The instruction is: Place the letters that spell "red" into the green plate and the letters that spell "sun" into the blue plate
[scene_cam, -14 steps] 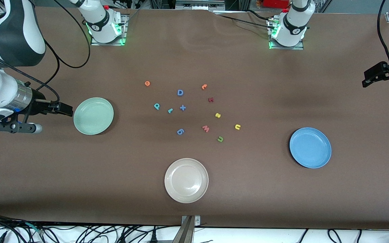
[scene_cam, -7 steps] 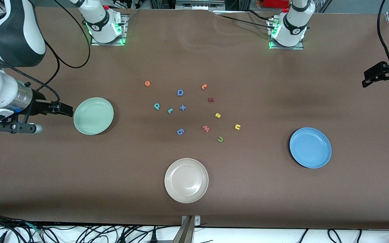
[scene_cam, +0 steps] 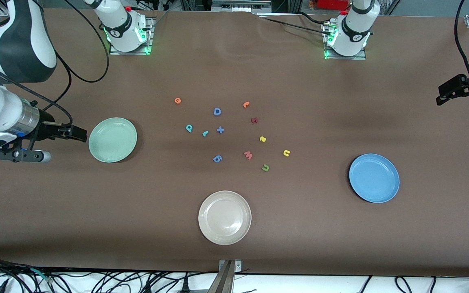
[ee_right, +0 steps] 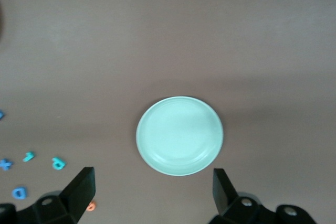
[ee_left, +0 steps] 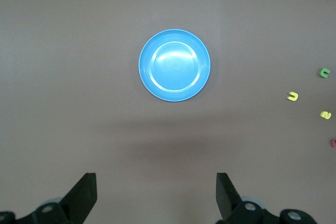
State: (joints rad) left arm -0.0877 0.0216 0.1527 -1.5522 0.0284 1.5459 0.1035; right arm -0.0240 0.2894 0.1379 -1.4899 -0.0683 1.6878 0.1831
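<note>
Views: while the front view takes in the whole brown table (scene_cam: 340, 236), each wrist view shows only one plate and a few letters.
Left wrist view: blue plate (ee_left: 174, 65) with nothing in it, plus yellow "u" (ee_left: 293, 96), yellow "s" (ee_left: 326, 115) and olive arch (ee_left: 325, 72) at the edge.
Right wrist view: green plate (ee_right: 179, 135), bare, with teal "d" (ee_right: 58, 163), teal "r" (ee_right: 29, 156) and orange "e" (ee_right: 91, 206) nearby.
Front view only: beige plate (scene_cam: 224, 217), nearest the camera; blue D (scene_cam: 217, 111); pink W (scene_cam: 248, 155).
Left gripper (ee_left: 156, 195): high over the left arm's end of the table, fingers wide apart, holding nothing.
Right gripper (ee_right: 151, 192): just beside the green plate, over the table, fingers spread, holding nothing.
Letters: all lie on the table between the green and blue plates.
</note>
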